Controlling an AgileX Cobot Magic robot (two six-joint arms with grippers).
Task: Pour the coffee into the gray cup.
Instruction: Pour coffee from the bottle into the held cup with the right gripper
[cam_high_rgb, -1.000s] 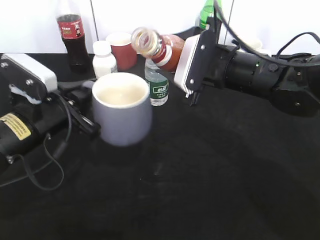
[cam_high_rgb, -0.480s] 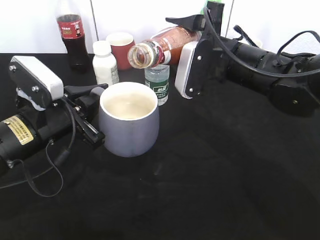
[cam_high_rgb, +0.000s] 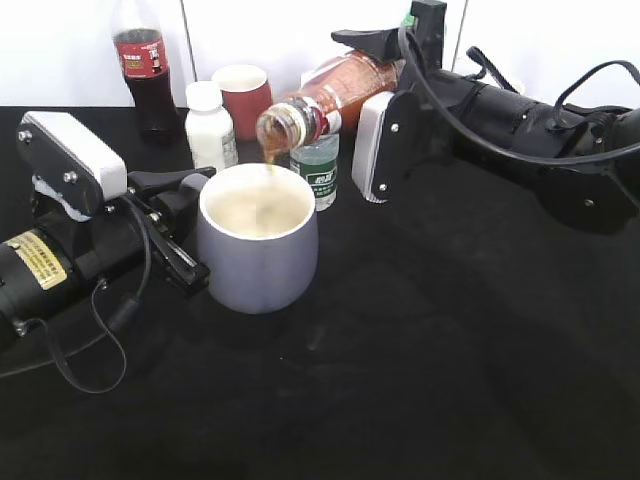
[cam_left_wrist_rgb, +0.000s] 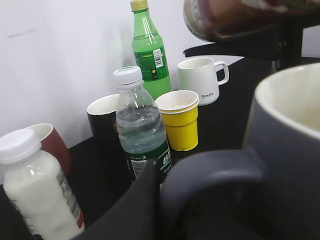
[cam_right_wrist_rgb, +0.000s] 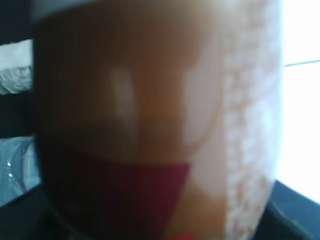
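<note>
Coffee (cam_high_rgb: 330, 92) tipped mouth-down from right claw (cam_high_rgb: 385, 70), clamped, arm level; stream entering cup (cam_high_rgb: 258, 240). Left claw (cam_high_rgb: 170, 225) pinching cup's handle.

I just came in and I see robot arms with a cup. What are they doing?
They are pouring a drink. The right gripper holds the coffee bottle tipped over, and a thin brown stream runs from its mouth into the gray cup. The left gripper holds that cup by its handle above the black table. Other bottles and cups stand behind.
</note>
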